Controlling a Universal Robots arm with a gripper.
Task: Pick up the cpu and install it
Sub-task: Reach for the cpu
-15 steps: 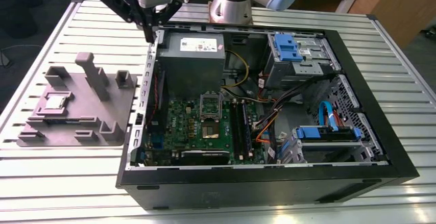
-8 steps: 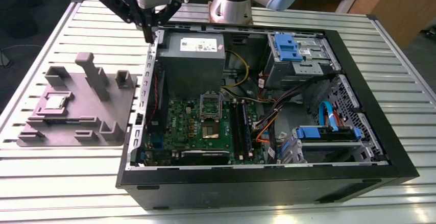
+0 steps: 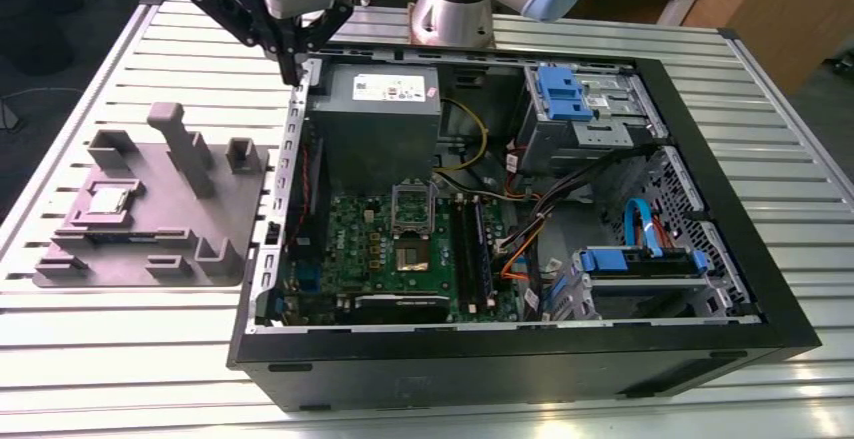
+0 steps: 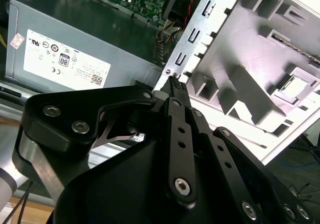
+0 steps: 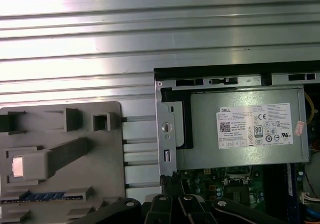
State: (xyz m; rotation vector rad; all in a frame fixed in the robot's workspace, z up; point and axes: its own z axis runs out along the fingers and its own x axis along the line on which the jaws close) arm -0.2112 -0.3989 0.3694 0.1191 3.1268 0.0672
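The cpu [image 3: 110,199] is a small silver square lying in a recess of the grey tray [image 3: 200,234] on the exterior view's left; it also shows as a bright square in the first wrist view, cpu [image 5: 17,166], and in the second wrist view, cpu [image 4: 296,86]. My gripper [image 3: 296,71] hangs above the case's back left corner, beside the power supply, well apart from the cpu. Its fingers meet at the tips with nothing between them, as the gripper [image 4: 174,85] shows in the second wrist view. The motherboard socket [image 3: 411,251] lies uncovered with its lid [image 3: 411,199] raised.
The open computer case [image 3: 721,209] holds a grey power supply [image 3: 376,109], memory sticks [image 3: 467,239], cables and blue drive brackets [image 3: 641,259]. Upright posts [image 3: 180,144] rise from the tray. A slatted metal table [image 3: 120,359] lies all around.
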